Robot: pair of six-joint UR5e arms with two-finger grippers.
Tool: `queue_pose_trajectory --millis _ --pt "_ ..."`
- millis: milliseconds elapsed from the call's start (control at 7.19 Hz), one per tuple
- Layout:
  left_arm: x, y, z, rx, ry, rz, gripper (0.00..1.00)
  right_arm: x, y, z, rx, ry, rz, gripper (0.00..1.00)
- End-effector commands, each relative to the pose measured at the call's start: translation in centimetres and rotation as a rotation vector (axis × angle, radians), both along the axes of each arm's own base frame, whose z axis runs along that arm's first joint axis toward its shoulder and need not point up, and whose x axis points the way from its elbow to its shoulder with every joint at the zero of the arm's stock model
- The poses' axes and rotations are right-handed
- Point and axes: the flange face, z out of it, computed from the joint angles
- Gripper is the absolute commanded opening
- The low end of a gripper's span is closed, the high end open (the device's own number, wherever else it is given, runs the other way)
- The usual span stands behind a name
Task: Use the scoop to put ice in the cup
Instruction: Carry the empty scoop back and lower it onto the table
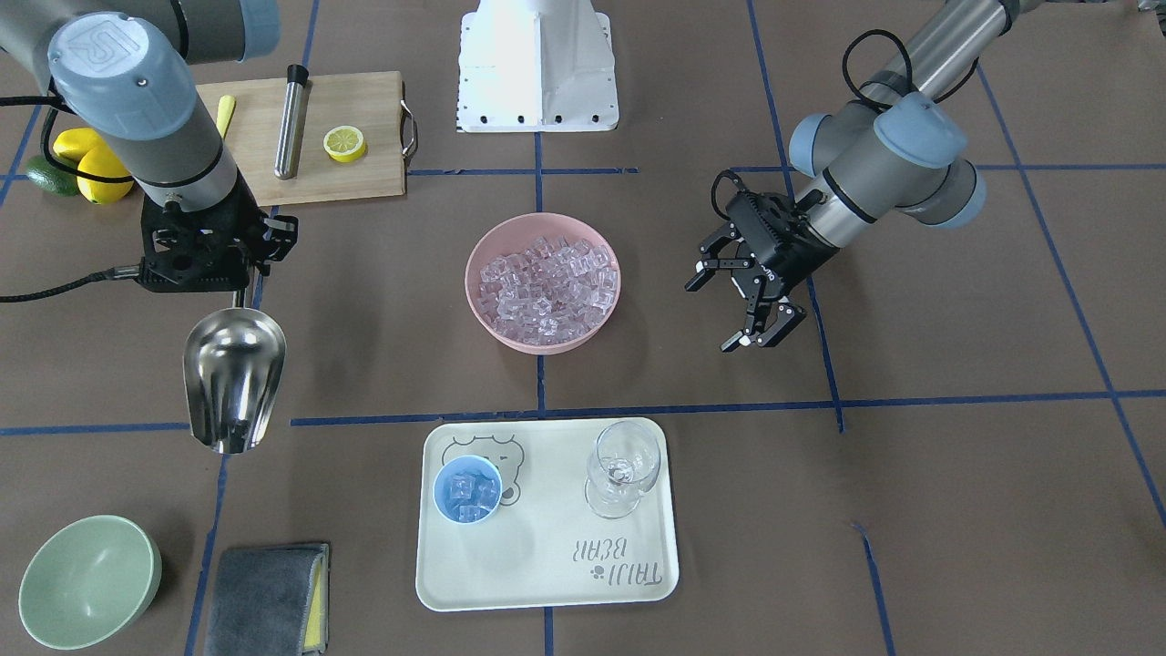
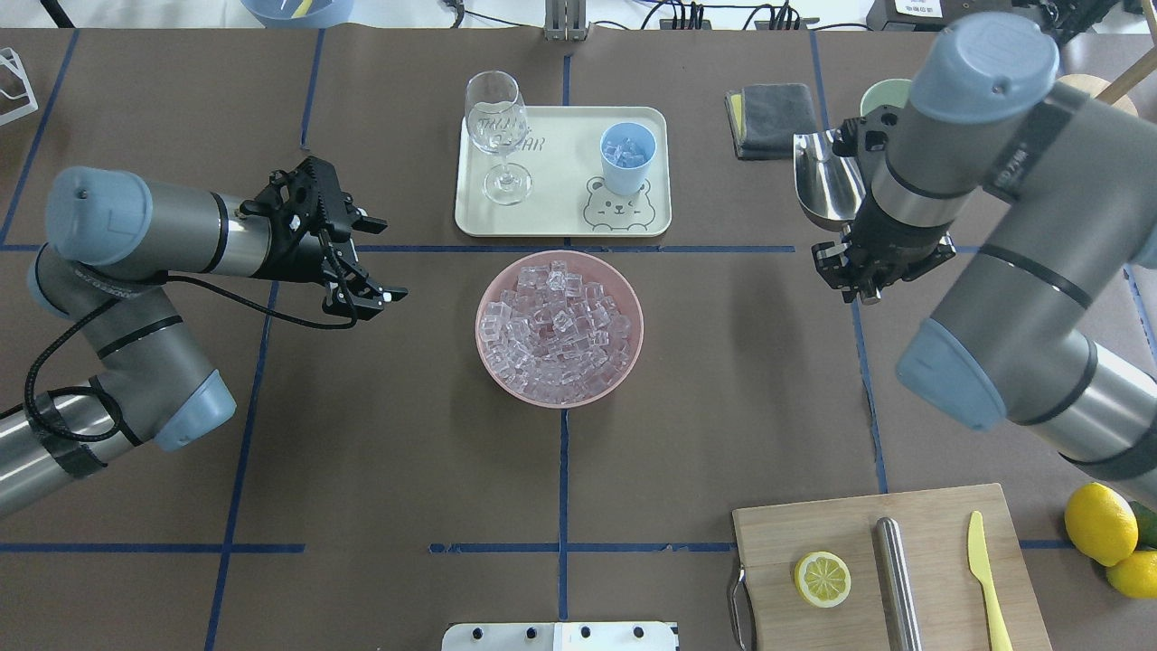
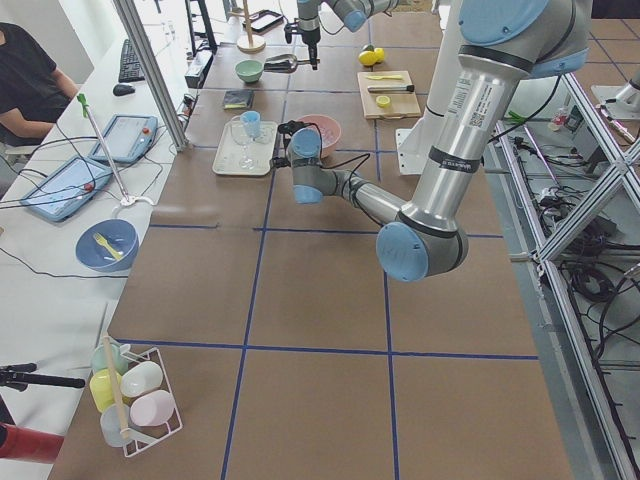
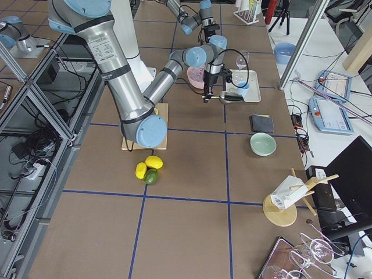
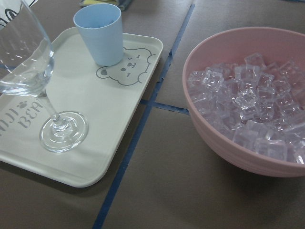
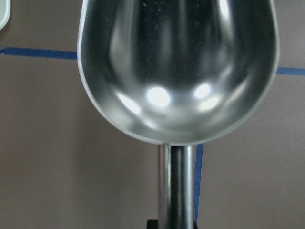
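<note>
One scoop point(image 1: 234, 378), empty, hangs from the right gripper point(image 1: 240, 290) clamped on its handle in the front view, mouth pointing away from the robot — the ice point(image 1: 547, 282) heaped in the pink bowl point(image 1: 545, 343) lies sideways, toward the spread, empty left gripper point(image 1: 734, 306). Overhead, the cup point(image 2: 627, 158), holding some cubes, stands on the tray point(image 2: 560, 199) beyond the bowl.

I read "TAIJI BEAR" printed on the cream tray point(image 1: 547, 560), and a "UR" logo on the right arm's joint cap point(image 1: 98, 50).
</note>
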Motion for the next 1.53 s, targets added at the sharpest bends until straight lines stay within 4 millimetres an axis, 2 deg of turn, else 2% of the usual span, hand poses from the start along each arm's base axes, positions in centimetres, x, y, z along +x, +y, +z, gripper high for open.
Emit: queue_pose_trajectory --millis 0,278,557,1113,1392 --pt "-2.6 -0.5 1.3 0.061 -0.038 -0.010 1.00 0.5 5.1 8.3 0.021 -0.046 0.092 0.00" --pt "-7.8 -1.9 2.0 0.014 -0.029 0.133 1.00 -0.9 8.8 11.7 0.001 -0.030 0.026 0.00" --pt "-8.0 -1.9 2.6 0.004 -0.035 0.132 1.00 -1.2 11.2 14.1 -0.039 -0.001 -0.024 0.00" --pt "-7.7 -1.7 2.6 0.004 -0.035 0.138 1.00 -1.4 11.5 16.6 -0.071 0.039 -0.036 0.01" --pt "-7.7 -1.7 2.6 0.003 -0.036 0.139 1.00 -1.6 11.7 16.8 -0.074 0.041 -0.045 0.06"
